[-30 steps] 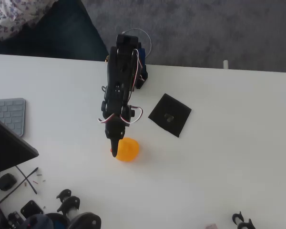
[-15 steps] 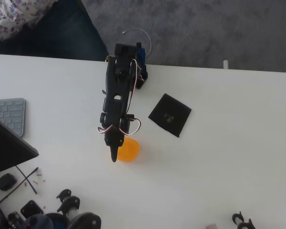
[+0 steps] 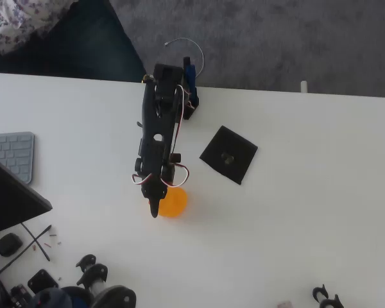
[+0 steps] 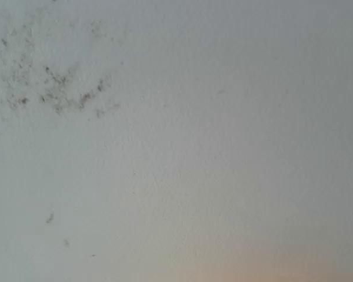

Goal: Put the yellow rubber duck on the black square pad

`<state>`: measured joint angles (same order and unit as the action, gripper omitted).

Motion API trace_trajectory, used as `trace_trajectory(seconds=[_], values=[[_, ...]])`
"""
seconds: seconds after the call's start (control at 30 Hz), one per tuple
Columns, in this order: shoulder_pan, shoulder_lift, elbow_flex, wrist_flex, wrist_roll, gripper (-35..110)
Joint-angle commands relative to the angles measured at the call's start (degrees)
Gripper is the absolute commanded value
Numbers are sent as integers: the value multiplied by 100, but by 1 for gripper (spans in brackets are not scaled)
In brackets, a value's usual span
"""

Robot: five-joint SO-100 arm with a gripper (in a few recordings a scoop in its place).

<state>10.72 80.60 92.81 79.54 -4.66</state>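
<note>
Small rounded yellow-orange rubber duck sits on the white worktop, left of and below the thin matte black square pad in the overhead view, well apart from it. Black claw reaches down at the duck's left flank, touching or just beside it, apparently lining up a grasp. Cannot tell whether the claw is wide or closed. Wrist view gives bare pale surface with a faint orange tinge at its lower edge.

arm: stretched forward, angled down | gripper: tip pointing down, jaw state unclear
</note>
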Motion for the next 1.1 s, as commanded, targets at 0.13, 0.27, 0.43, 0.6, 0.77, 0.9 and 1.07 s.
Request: trace_trajectory(seconds=[0.13, 0.27, 0.43, 0.6, 0.77, 0.9, 1.07], values=[[-70, 35, -44, 53, -79, 37], [-79, 35, -44, 53, -88, 28], [-79, 53, -44, 53, -88, 16], [-79, 105, -88, 62, -88, 6], [-79, 114, -114, 70, -88, 5], [-79, 132, -202, 62, -88, 5], [-79, 132, -1125, 158, -53, 5]])
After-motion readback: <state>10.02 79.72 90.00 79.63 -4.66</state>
